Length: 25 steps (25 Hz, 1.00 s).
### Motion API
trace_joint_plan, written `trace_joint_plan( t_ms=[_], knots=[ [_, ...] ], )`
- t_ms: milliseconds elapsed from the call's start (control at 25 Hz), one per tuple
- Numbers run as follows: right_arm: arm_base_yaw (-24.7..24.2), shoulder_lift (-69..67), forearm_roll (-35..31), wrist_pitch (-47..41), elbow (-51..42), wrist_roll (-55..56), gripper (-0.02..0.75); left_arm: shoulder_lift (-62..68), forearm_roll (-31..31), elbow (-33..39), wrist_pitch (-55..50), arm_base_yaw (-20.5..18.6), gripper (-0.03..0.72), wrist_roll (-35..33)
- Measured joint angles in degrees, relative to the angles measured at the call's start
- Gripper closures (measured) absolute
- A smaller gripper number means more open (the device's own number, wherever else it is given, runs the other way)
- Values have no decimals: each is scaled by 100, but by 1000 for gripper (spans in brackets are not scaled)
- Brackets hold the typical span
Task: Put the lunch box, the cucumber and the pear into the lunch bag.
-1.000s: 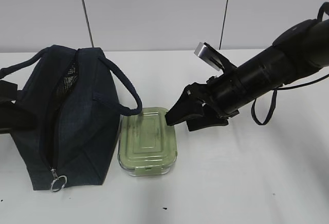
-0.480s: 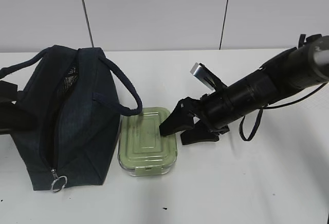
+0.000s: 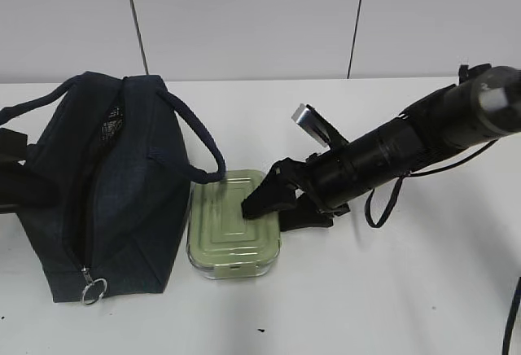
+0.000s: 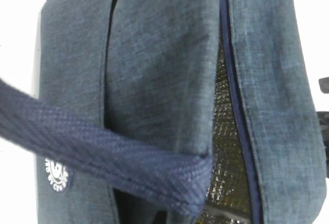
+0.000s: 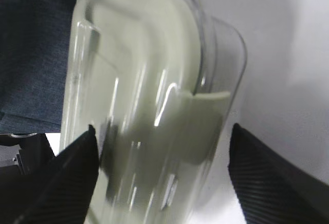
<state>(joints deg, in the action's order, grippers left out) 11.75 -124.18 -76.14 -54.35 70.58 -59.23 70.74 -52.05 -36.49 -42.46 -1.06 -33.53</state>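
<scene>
Box (image 3: pixel 234 225) sitting on the table (image 3: pixel 391 290), green lid up, right beside the bag (image 3: pixel 106 192) and touching it or nearly so. Getting closer to the box now than a second ago: right claw (image 3: pixel 273 208), coming down low from the right, one finger over the lid and the other by the box's right side. Standing wide apart, not squeezing yet; in the right wrist view, box (image 5: pixel 149 95) filling the gap between the two dark fingers (image 5: pixel 67 183). Looking like a grab about to happen, then a lift into the bag.

Farther left, standing with its top open a little, silver lining (image 4: pixel 226 147) showing through the gap. Left claw in front of the bag's left side at the picture's edge, pressed together; looking like holding the bag's strap (image 4: pixel 103 157), but hard telling for sure.

Not showing anywhere: cucumber and pear.
</scene>
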Motion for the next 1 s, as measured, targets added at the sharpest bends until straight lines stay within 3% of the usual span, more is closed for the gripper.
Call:
trace_joint_plan(
  t_ms=[200, 480, 720, 1000],
  knots=[
    [68, -124, -59, -76, 98, 0, 182, 0, 0, 0, -11, 0, 706, 0],
    [68, -124, -124, -215, 130, 20, 338, 0, 0, 0, -18, 0, 706, 0],
    [57, -124, -82, -283, 130, 20, 346, 0, 0, 0, -25, 0, 706, 0],
    [-430, -137, 118, -607, 130, 20, 349, 0, 0, 0, -25, 0, 706, 0]
  ],
)
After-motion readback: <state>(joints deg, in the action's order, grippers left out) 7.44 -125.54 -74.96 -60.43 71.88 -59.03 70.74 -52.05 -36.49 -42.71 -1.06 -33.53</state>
